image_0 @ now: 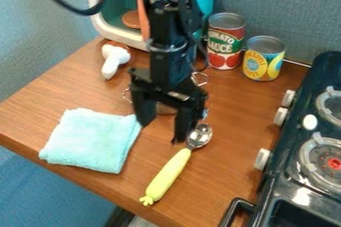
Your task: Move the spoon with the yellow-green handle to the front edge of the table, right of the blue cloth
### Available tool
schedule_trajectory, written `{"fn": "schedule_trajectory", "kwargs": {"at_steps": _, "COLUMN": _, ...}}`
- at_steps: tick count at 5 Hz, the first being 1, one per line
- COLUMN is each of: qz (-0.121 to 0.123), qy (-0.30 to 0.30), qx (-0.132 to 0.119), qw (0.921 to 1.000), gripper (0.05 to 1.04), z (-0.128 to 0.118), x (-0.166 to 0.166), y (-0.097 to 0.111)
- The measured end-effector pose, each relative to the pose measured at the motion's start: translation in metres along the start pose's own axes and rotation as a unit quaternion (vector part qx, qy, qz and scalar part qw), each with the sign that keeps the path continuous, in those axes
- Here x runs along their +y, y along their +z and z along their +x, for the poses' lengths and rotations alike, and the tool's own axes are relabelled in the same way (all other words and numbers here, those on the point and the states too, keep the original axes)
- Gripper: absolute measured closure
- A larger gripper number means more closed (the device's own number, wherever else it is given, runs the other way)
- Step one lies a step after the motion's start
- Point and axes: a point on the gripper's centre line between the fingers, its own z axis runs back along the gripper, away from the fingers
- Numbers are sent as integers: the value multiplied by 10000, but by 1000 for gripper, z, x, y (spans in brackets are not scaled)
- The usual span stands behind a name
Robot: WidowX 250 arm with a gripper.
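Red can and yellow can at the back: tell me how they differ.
The red can is taller; the yellow can is shorter. The red can has some green on its label, the yellow can some blue. The yellow can is nearer the stove than the red can. Both stand upright.

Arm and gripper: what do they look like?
The arm is black and segmented, with small pale marks near its top and a black cable looping out at upper left. The gripper is black too, with two blocky fingers.
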Motion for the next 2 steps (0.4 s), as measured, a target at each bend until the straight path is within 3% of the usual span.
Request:
{"fn": "schedule_trajectory", "kwargs": {"at_steps": 1, "qz": 9, "qy": 174, "qx": -95, "qw": 9998, "gripper": 83, "z": 34, "x": 15, "y": 2}}
{"fn": "schedule_trajectory", "kwargs": {"at_steps": 2, "qz": 66, "qy": 204, "qx": 31, "qw": 9998, "gripper": 83, "z": 52, "x": 28, "y": 2}}
